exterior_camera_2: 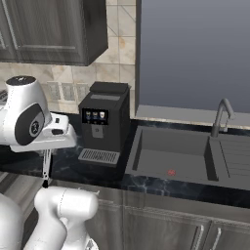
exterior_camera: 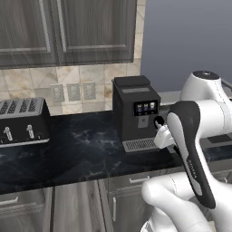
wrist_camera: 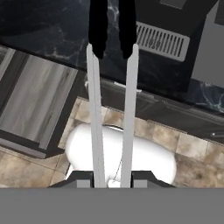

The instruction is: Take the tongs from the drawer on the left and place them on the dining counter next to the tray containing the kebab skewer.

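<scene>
My gripper (wrist_camera: pixel 111 179) is shut on the tongs (wrist_camera: pixel 95 122), whose two pale arms run up the hand view to black ends over the counter edge. In the right base view the tongs (exterior_camera_2: pixel 46 168) hang straight down from the gripper (exterior_camera_2: pixel 48 149), in front of the counter's edge and left of the coffee machine. The drawer (wrist_camera: pixel 37 107) stands open below and to the left, its grey wood-grain inside showing, and the same drawer (exterior_camera: pixel 72 204) sits under the counter's edge in the left base view. The dining counter, the tray and the kebab skewer are out of view.
A black coffee machine (exterior_camera: pixel 136 113) stands on the black marble counter (exterior_camera: pixel 81 154), with a toaster (exterior_camera: pixel 22 120) to its left. To the right lie a sink (exterior_camera_2: pixel 171 156) and a faucet (exterior_camera_2: pixel 222 114). Grey wall cabinets (exterior_camera: pixel 68 31) hang above.
</scene>
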### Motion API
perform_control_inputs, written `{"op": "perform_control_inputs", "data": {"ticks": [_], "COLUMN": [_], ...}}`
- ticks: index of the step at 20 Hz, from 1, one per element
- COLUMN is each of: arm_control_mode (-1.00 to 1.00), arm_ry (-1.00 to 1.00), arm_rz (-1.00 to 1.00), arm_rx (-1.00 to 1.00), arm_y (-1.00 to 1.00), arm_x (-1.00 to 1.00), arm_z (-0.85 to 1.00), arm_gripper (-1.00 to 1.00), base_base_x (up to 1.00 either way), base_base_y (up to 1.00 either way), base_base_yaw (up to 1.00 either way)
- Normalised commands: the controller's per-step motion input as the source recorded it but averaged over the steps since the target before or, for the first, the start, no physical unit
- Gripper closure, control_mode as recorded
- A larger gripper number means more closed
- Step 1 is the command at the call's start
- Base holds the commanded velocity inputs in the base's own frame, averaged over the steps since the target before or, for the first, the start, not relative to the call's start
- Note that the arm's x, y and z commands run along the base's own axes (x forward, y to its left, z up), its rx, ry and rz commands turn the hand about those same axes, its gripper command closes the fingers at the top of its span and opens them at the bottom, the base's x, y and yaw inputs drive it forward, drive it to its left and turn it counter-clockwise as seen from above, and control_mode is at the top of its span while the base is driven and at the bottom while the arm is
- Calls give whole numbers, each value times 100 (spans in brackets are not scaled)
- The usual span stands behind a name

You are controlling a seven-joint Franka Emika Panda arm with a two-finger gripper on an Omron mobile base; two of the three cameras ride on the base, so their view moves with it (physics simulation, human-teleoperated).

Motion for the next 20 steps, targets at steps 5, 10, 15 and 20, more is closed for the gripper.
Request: {"op": "perform_control_inputs", "data": {"ticks": [5,10,15,20], "arm_control_mode": [-100,-100,-100,-100], "arm_ry": [-3,-8,-4,-4], "arm_rz": [-3,-4,-1,-1], "arm_rx": [0,0,0,0], "arm_y": [-1,-9,-12,-12], "arm_x": [0,-4,0,0], "arm_z": [11,25,19,12], "arm_gripper": [100,100,100,100], "base_base_x": [0,0,0,0], "base_base_y": [0,0,0,0], "base_base_yaw": [0,0,0,0]}}
